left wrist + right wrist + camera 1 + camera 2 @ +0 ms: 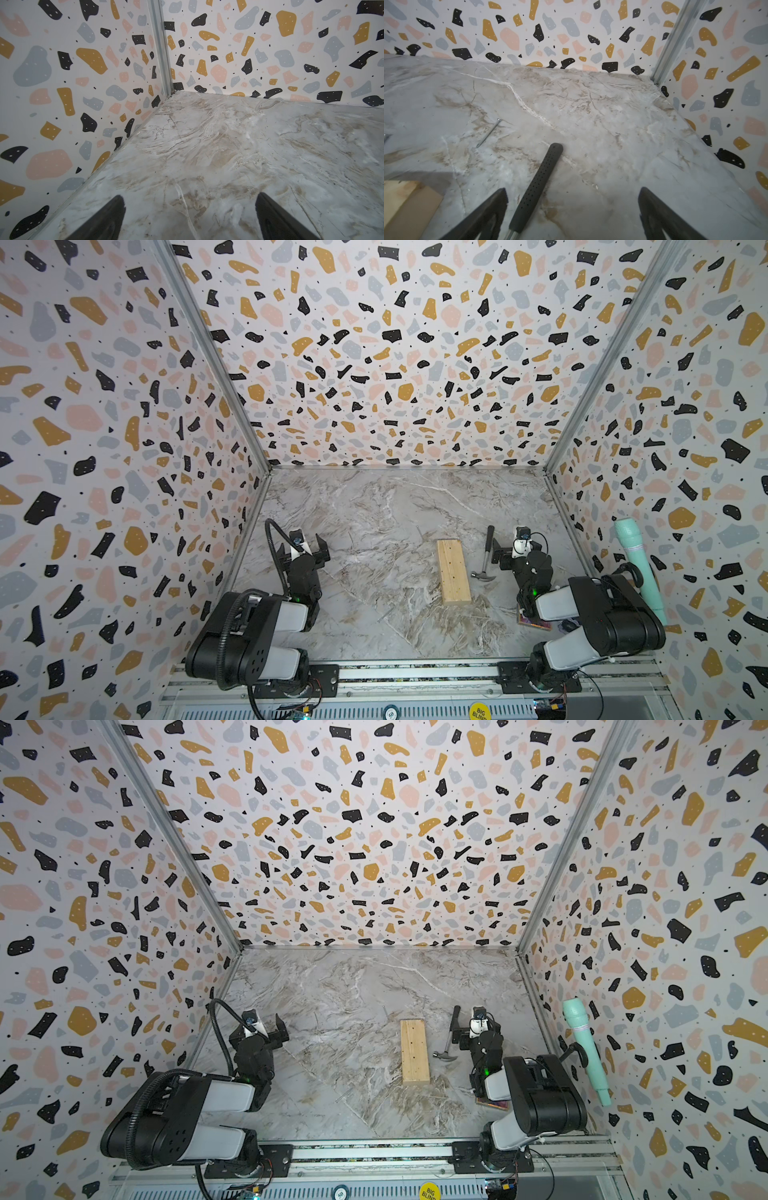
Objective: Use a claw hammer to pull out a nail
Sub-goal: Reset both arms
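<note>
Right pincer (pixel 572 192) gapes open, empty. Bare marble table (pixel 612 124) stretches ahead to the walls (pixel 571 31). Just below, beside one finger (pixel 492 207), lies the hammer (pixel 536 187): black dotted rubber handle, thin silver shaft, wood block (pixel 402 203) to its left.

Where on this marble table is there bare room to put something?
Widest free: the far half of the table by the back wall, apart from a loose nail. Also between the left end effector and the wooden block. Crowded: the claw hammer lies between block and right end effector.
</note>
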Available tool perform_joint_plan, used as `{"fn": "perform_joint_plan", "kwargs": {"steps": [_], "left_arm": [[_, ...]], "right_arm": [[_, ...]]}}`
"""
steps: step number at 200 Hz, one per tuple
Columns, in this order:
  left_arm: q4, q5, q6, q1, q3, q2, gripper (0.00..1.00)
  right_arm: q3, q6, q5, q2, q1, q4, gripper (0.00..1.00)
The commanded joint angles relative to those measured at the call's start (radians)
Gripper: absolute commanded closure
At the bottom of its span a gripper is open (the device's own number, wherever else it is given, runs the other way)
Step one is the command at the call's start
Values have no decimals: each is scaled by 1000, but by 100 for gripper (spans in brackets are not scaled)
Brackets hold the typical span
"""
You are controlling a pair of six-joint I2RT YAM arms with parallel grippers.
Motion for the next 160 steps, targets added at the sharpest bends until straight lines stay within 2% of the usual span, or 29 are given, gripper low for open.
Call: {"fn": "perform_joint_plan", "kwargs": {"steps": [1,160], "left_arm": [[30,16,7,7,13,-8,0],[21,47,-1,25,15,-12,0]], "right_arm": [[39,-6,-38,-19,-3,18,1],[52,7,-86,-12,-33,-5,0]]}}
